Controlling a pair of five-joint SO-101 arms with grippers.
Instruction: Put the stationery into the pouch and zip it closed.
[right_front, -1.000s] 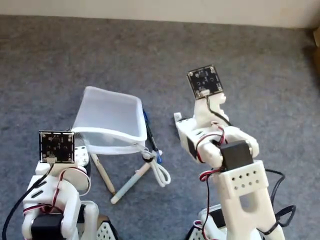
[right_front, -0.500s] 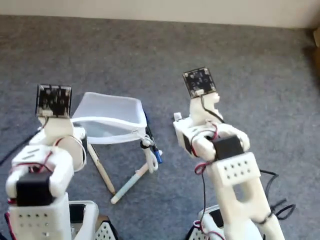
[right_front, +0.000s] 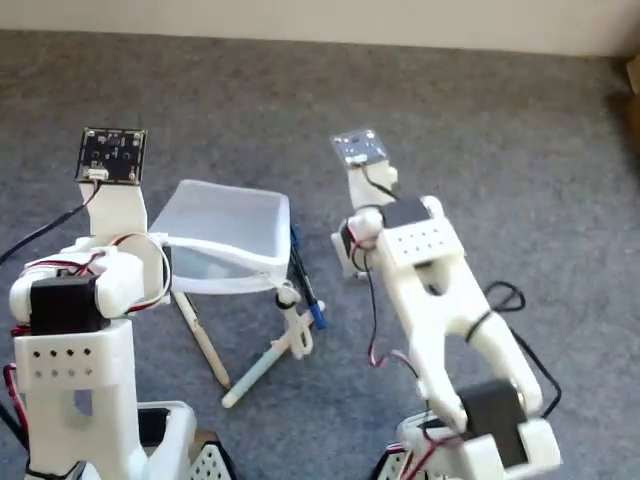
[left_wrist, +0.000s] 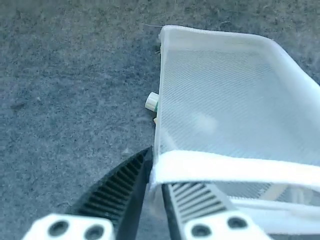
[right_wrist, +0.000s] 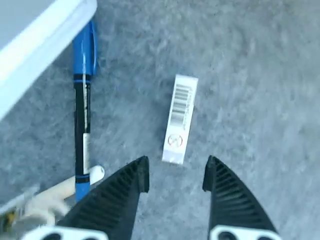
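left gripper (left_wrist: 156, 176): clenched on the white rim of the pouch (left_wrist: 225, 167), at a corner of its mouth.
right gripper (right_wrist: 176, 164): released, jaws spread, poised over the eraser (right_wrist: 179, 119).
eraser: flat on the grey carpet (right_wrist: 260, 75) near its middle, apart from the blue pen (right_wrist: 82, 100) lying along the pouch.
axis: we note the eraser's long axis runs straight out from the jaw gap, so closing would pinch its narrow width.
nearer arm: right, we judge.

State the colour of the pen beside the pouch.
The pen is blue and black, clearest in the right wrist view.
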